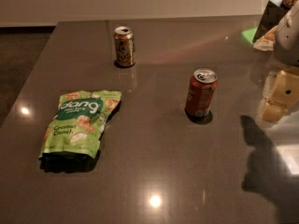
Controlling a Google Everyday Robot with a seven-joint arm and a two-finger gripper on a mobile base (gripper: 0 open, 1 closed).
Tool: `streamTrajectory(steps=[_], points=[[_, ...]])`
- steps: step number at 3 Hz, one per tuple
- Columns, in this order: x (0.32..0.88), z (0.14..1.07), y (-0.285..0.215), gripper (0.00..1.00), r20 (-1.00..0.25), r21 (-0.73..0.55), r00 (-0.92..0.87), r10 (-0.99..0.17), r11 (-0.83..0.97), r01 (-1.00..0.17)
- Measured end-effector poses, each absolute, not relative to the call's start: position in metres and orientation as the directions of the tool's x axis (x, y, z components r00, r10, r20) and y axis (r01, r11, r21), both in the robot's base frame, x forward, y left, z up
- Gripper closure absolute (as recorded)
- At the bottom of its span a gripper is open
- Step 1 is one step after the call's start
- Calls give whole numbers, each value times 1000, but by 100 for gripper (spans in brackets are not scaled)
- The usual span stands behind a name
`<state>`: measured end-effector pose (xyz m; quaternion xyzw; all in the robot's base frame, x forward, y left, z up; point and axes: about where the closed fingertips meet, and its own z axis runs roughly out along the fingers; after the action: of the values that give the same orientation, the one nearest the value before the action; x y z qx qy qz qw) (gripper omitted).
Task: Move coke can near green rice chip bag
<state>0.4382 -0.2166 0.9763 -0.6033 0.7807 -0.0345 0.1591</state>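
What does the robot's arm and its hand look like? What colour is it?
Only a bit shows at the right edge. The gripper looks like chunky, boxy pale cream-yellow blocks with rounded corners and a small dark round dot on one side. Above it, the arm is a smooth, rounded whitish-grey shell. No cables or writing can be made out. It sits right of the coke can, not touching it.
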Motion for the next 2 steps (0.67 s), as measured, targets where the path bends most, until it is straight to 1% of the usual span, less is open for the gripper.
streamTrajectory(steps=[1,2], points=[[438,976,-217,0,-207,-246,-222,-953,270,-931],[450,974,-210,0,-234,-268,-236,-943,296,-917]])
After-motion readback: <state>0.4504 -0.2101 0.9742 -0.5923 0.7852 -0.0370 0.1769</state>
